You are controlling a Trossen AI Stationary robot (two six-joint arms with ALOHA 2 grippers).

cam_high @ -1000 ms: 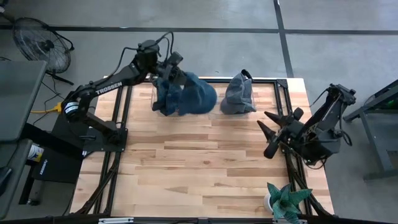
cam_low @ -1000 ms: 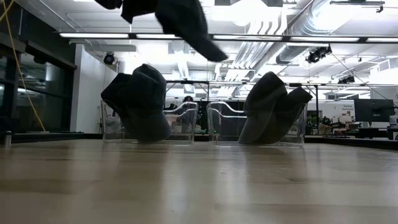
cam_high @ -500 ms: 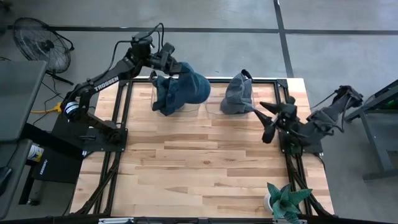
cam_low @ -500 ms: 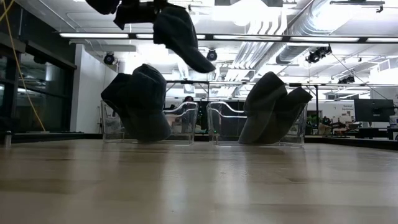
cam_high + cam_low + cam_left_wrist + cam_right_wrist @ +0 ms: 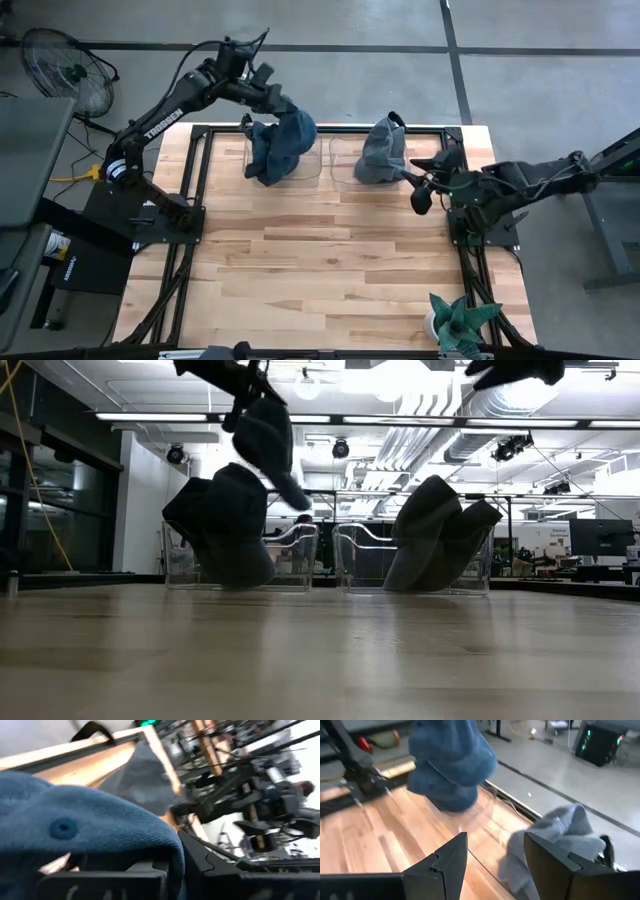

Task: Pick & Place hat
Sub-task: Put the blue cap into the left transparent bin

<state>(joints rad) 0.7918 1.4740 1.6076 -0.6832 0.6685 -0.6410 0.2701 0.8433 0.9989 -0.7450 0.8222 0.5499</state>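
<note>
My left gripper (image 5: 268,98) is over the table's far left and is shut on a blue hat (image 5: 292,130), which hangs above the left clear bin (image 5: 318,168). In the low view this hat (image 5: 268,445) hangs over another blue hat (image 5: 225,525) that sits in that bin. A grey hat (image 5: 383,150) sits in the right clear bin (image 5: 350,565) and leans over its wall. My right gripper (image 5: 425,185) is open, just right of the grey hat (image 5: 555,835) and touching nothing. My left gripper holds the blue hat by its upper edge (image 5: 278,108), coming from the table's left and slanting down. The hat's crown, with its top button (image 5: 62,827), bulges out over the fingers (image 5: 150,870) and hides the pinch. The hat is lifted clear and hangs below the gripper.
The two clear bins stand side by side along the far edge. A potted plant (image 5: 455,322) stands at the near right corner. The wooden table top (image 5: 320,260) in front of the bins is bare. A fan (image 5: 65,65) stands off the table's far left.
My left gripper has moved toward the table's far edge and tipped. The blue hat, which was spread out level, now hangs down, lower and narrower, over the left bin. My right gripper has moved toward the far edge and the grey hat, still open.
</note>
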